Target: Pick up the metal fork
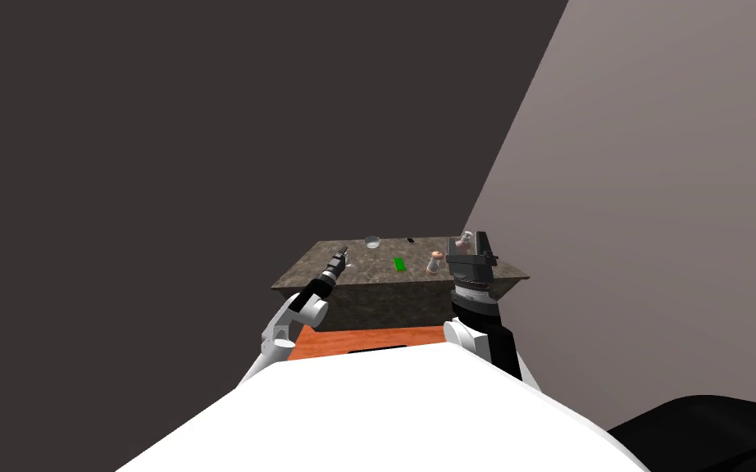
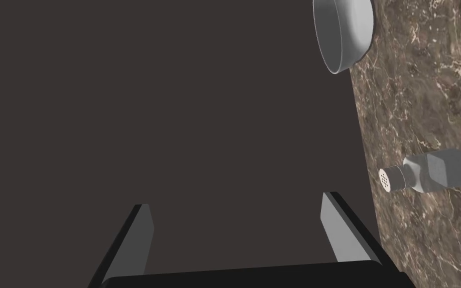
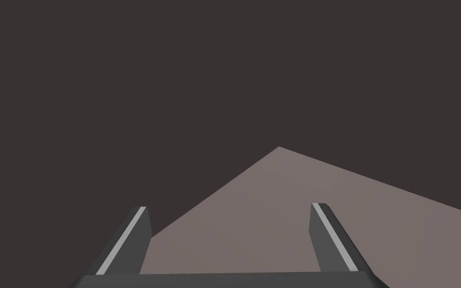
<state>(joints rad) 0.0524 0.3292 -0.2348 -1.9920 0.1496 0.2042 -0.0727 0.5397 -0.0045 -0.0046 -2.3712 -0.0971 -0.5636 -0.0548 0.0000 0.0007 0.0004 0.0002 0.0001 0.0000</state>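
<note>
counter top (image 2: pixel 424 125): brown stone with a marble look, thin pale veins all through it, smooth and matt
counter side (image 1: pixel 384 303): the same veined stone, darker
bowl (image 2: pixel 344 30): plain light grey, smooth, matt; material can't be told
shaker (image 2: pixel 429 172): grey, smooth faceted body, cap pierced with small holes, dull finish
left gripper (image 2: pixel 234 207): flat matt light grey blades, dark edges, black body
right gripper (image 3: pixel 229 206): matt dark grey blades, a pale strip down each
green strip (image 1: pixel 399 264): flat bright green; material can't be told
dark wall (image 1: pixel 163 123): even, matt
</note>
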